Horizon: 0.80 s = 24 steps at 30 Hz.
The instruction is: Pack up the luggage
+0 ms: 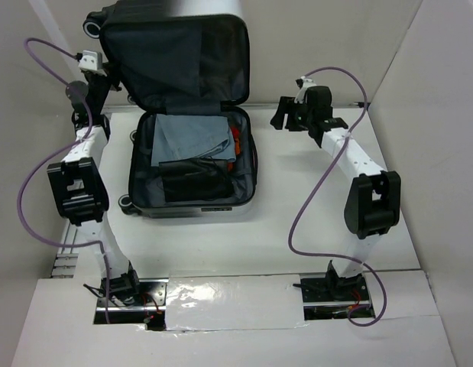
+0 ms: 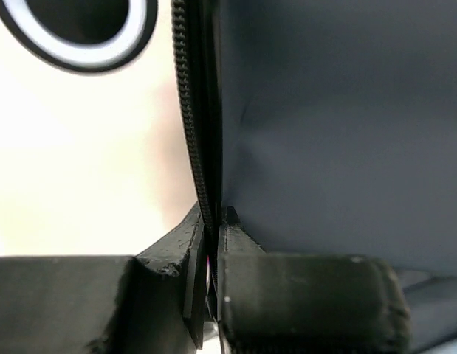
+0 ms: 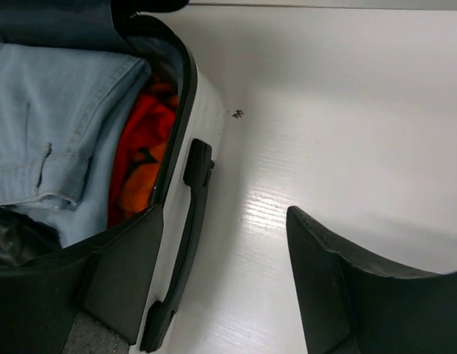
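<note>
1. Luggage (image 1: 194,208) lies open on the table (image 1: 297,191), lid (image 1: 175,65) propped up at the far side. Jeans (image 3: 51,110) and an orange garment (image 3: 139,147) sit in the base.
2. Left gripper (image 2: 213,243) is clamped on the lid's zipper rim (image 2: 190,133).
3. Right gripper (image 1: 284,115) has its jaws apart and empty, in the air to the right of the luggage.
4. Judgement: the shell is stiff, smooth and likely slippery, and the lid is probably light. The thin rim is the best pinch point. Soft clothes may bulge.

Left of our right gripper (image 1: 284,116) the luggage (image 1: 192,208) lies open, jeans (image 1: 192,138) and another garment (image 1: 238,140) in it; its raised lid (image 1: 175,61) stands behind, the lid's edge between our left gripper's (image 2: 213,247) fingers (image 2: 287,295).
</note>
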{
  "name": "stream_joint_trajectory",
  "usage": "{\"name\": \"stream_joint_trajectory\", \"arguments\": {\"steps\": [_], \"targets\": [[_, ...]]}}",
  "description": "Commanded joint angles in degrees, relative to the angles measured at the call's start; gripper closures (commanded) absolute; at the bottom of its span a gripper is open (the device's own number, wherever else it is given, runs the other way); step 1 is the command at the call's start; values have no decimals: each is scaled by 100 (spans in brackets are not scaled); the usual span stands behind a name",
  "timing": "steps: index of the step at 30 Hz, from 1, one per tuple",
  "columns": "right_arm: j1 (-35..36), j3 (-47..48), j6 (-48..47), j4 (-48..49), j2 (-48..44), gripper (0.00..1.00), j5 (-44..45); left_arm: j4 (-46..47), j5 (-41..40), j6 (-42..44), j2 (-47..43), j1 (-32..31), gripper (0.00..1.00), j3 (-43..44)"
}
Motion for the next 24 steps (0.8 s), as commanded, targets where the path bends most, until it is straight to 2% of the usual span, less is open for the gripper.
{"name": "stream_joint_trajectory", "arguments": {"steps": [1,5,7,9,10,11,12,13,14,16,17,20,21,22,24], "targets": [[-38,-128,235,118,-651,26,311,732,766,185,-979,6,100,-656],[-91,-400,367,-14,-932,24,225,557,589,123,-1963,59,99,-1844],[-91,-515,419,47,-1117,24,145,329,641,62,-2674,59,78,-2554],[-91,-690,472,47,-1179,23,57,-364,773,62,-3184,59,46,-2944],[-91,-691,473,47,-1284,22,4,-663,896,-25,-3744,59,39,-3111],[-91,-691,542,47,-1337,22,4,-979,975,-79,-4054,59,39,-3452],[-152,-691,621,47,-1337,20,4,-1513,1089,-79,-4709,59,33,-3847],[-152,-691,622,47,-1337,20,4,-1718,1090,-27,-4716,59,33,-3851],[-204,-595,692,-101,-1337,18,-196,-1938,1090,26,-5429,59,32,-4190],[-327,-305,745,-225,-1259,16,-513,-2726,602,26,-6171,112,29,-4429],[-380,-209,806,-225,-1163,16,-758,-3010,502,26,-6880,112,27,-4596],[-381,38,947,-225,-1022,16,-910,-4012,361,202,-7816,164,23,-4711],[-433,38,947,-225,-1021,16,-988,-4293,482,272,-8080,165,23,-4712],[-433,151,1017,-225,-943,16,-1050,-4583,954,473,-8535,165,21,-4625],[-433,205,1087,-225,-793,16,-1051,-5506,1116,536,-8872,165,19,-4396]]}}
